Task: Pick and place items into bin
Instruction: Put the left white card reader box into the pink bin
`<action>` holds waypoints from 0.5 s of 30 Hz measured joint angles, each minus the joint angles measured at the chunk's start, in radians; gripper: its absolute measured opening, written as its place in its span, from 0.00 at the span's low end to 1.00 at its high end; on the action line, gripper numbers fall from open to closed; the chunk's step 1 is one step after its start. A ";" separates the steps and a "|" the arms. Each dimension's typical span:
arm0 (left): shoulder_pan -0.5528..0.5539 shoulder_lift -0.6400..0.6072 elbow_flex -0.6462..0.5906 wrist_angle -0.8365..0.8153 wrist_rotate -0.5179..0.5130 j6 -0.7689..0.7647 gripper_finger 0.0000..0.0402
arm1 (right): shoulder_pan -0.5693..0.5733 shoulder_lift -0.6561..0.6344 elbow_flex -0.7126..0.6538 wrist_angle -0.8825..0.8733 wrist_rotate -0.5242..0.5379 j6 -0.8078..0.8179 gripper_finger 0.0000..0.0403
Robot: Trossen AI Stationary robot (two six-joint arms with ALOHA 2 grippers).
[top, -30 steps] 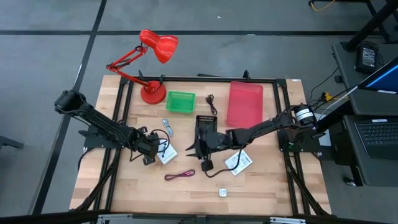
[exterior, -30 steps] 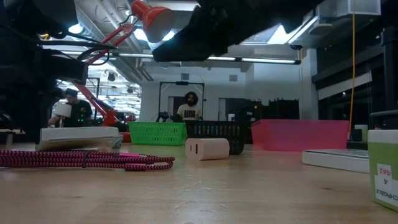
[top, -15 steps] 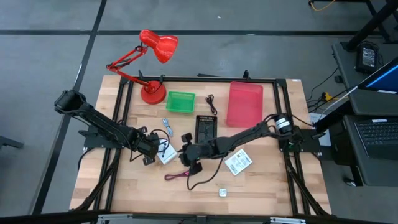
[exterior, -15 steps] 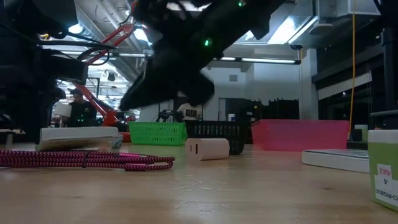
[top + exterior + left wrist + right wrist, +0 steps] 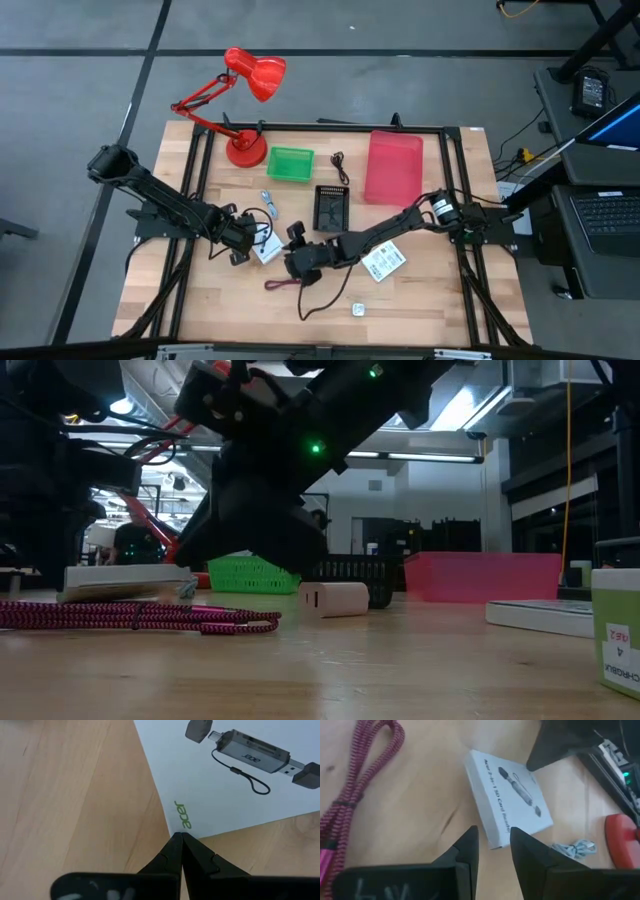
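Jaws, left gripper [image 5: 178,837]: pressed fully together, tips meeting at a point, nothing between them; tips lie at the edge of a flat white printed packet [image 5: 235,775] bearing a picture of a card reader and a green brand mark, on the wooden table [image 5: 420,300]. Jaws, right gripper [image 5: 492,837]: parted by a narrow gap, nothing held in it; fingers [image 5: 467,851] hang above the near corner of that same white packet, seen in the right wrist view with the maroon cord [image 5: 355,795] off to one side.

Left arm: reaches in from the table's left side, gripper [image 5: 243,243] low at the left-centre. Right arm: stretched across from the right side, gripper [image 5: 300,260] near the table's middle, just beside the left gripper's packet [image 5: 268,247].

Items on table, high view: maroon cord [image 5: 287,284] just in front of the right gripper; second white printed packet [image 5: 384,260] under the right arm's forearm; tiny white cube [image 5: 358,310] near the front edge; black cord [image 5: 339,166] between the green bin [image 5: 290,164] and the pink bin [image 5: 394,165]; blue-white piece [image 5: 269,203] behind the left gripper; black tray [image 5: 331,205] at centre.

Other: red desk lamp [image 5: 243,110] at the back left corner.

Low view: maroon cord [image 5: 140,616] lying flat at left; small white block [image 5: 334,599] at centre; right arm's dark bulk overhead.
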 joint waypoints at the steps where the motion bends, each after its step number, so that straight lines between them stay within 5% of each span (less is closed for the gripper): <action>1: 0.000 0.000 0.000 0.001 0.000 0.001 0.01 | 0.000 0.000 0.000 -0.002 0.000 0.014 0.23; 8: 0.000 0.000 0.000 0.006 0.003 0.001 0.01 | -0.002 0.000 0.000 -0.024 0.007 0.030 0.24; 15: 0.000 0.000 0.000 0.006 0.003 -0.005 0.01 | 0.002 -0.001 0.032 -0.027 0.089 0.051 0.35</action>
